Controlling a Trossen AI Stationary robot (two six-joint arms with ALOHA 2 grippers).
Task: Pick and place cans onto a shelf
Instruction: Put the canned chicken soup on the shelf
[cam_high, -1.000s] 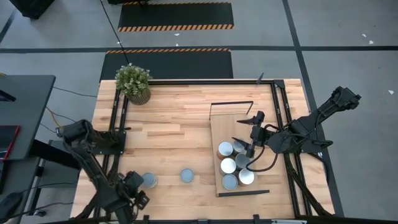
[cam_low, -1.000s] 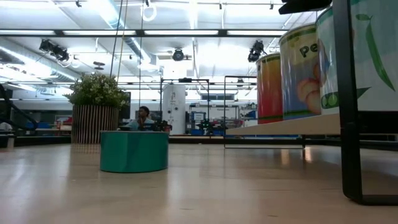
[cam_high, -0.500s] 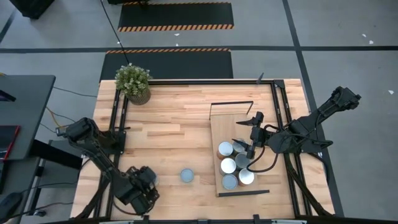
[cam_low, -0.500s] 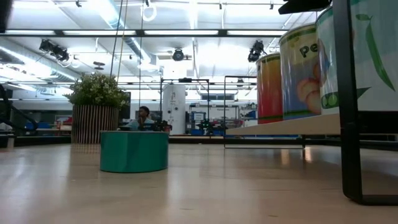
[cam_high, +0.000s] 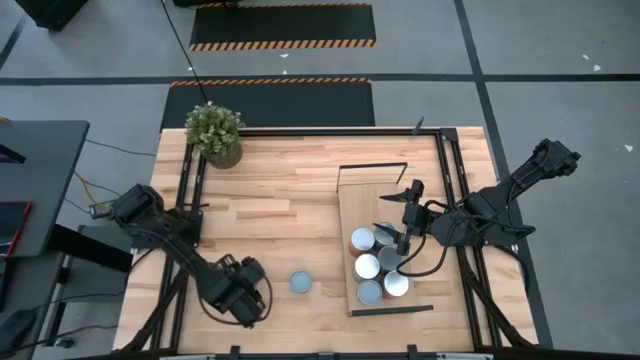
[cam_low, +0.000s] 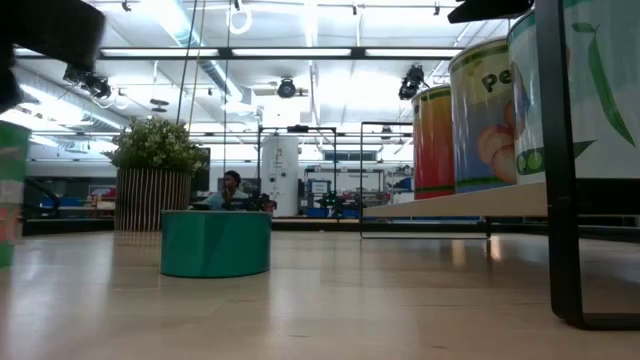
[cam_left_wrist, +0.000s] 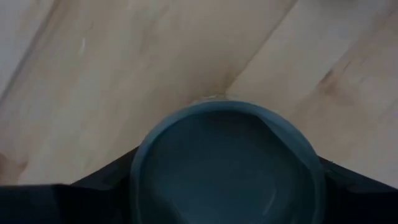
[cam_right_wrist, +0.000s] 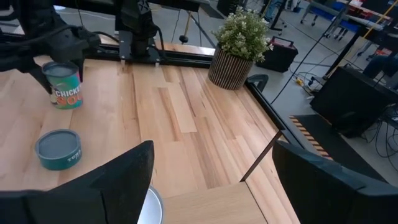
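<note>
Gripping a tall labelled tin can with a blue-grey round top (cam_left_wrist: 227, 165), the left gripper (cam_high: 243, 292) has its dark fingers (cam_left_wrist: 106, 180) pressed on either side of the can's rim; seen from the right wrist camera, that can (cam_right_wrist: 63, 85) hangs upright just above the light wooden tabletop (cam_high: 280, 200). Just beside this gripper, toward the table's middle, a short teal can with a grey lid (cam_high: 301, 282) stands alone on the tabletop, apart from the fingers. Farther off past it lies the long light-wood shelf board with thin black end frames (cam_high: 365, 195), carrying a cluster of six silver-topped and grey-topped cans (cam_high: 378, 265) at its near end. The right gripper (cam_high: 403, 240) hovers over that cluster, its fingers (cam_right_wrist: 124, 177) spread apart with nothing between them. Well away at the far corner of the table stands a potted green plant in a ribbed pot (cam_high: 214, 132).
</note>
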